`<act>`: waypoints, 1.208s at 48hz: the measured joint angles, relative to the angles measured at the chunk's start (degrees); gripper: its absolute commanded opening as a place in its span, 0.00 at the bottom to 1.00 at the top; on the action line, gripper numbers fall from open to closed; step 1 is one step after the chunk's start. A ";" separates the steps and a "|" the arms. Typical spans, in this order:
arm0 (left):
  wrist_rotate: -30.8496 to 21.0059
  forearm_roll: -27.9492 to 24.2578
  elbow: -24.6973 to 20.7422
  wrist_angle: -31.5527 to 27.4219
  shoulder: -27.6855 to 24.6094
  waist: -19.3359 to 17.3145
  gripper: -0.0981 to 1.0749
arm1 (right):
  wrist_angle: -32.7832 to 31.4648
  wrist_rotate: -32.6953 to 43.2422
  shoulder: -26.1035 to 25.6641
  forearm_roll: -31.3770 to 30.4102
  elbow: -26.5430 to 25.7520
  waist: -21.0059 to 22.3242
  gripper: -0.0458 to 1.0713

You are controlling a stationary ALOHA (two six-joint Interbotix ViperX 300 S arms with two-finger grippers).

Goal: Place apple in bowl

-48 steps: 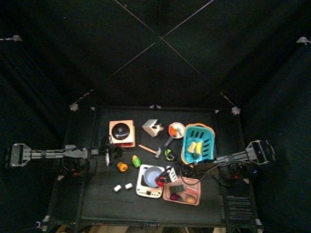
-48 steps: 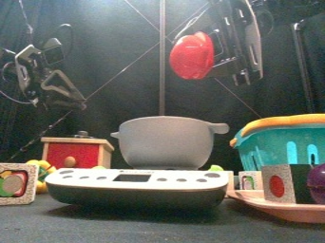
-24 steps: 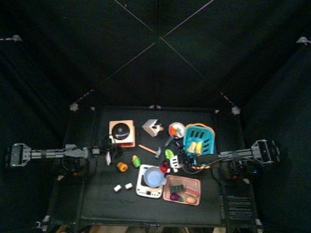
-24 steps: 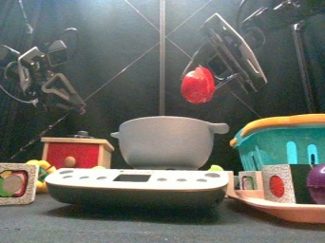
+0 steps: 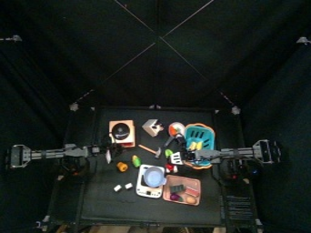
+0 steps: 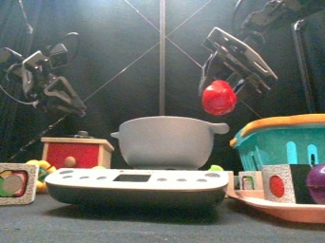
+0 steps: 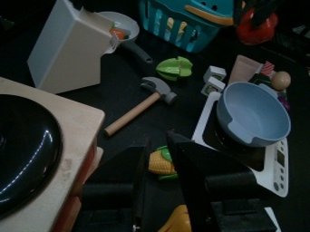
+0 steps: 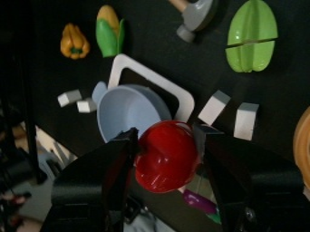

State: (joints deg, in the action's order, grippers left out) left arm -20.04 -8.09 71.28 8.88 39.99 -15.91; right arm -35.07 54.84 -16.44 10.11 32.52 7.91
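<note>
While the left gripper (image 6: pixel 48 81) hangs high at the left, clear of everything, its jaws look close together with nothing between them in the left wrist view. Below it in the front view: one red wooden box (image 6: pixel 71 152), then one white toy stove with the single grey bowl (image 6: pixel 168 140) sitting on it. Up and to the right of the bowl's middle, the one red apple (image 6: pixel 219 97) hangs in the air, pinched between the jaws of the right gripper (image 6: pixel 226 84), above the bowl's right rim and well apart from it. Right wrist view shows the jaws clamped on the apple's two sides, bowl partly beneath.

Handling, as a judgement: apple looks like a smooth, glossy toy, rigid, light, not fragile but slippery and round, so it could roll or squirt out of a loose pinch. Best hold is across its widest part, which is about where the jaws sit now.

Further right: one teal basket (image 6: pixel 282 152) and one pink tray (image 6: pixel 286 202) at the front. Counts: one apple, one bowl, two grippers.
</note>
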 measured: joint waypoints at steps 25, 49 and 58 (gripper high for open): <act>0.00 0.09 0.00 -0.26 0.00 -0.09 0.65 | -15.21 -61.44 16.00 45.79 -8.70 9.05 0.79; -0.09 0.70 0.18 -0.26 0.00 0.18 0.65 | -27.51 -67.24 32.17 43.68 -25.14 9.23 0.79; -0.18 0.79 0.18 -0.26 0.09 0.18 0.65 | -27.77 -67.50 34.37 43.68 -26.54 8.17 0.79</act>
State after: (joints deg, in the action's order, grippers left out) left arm -20.21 -7.29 71.46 8.61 40.08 -15.73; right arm -62.84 -12.66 17.93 53.79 5.98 16.08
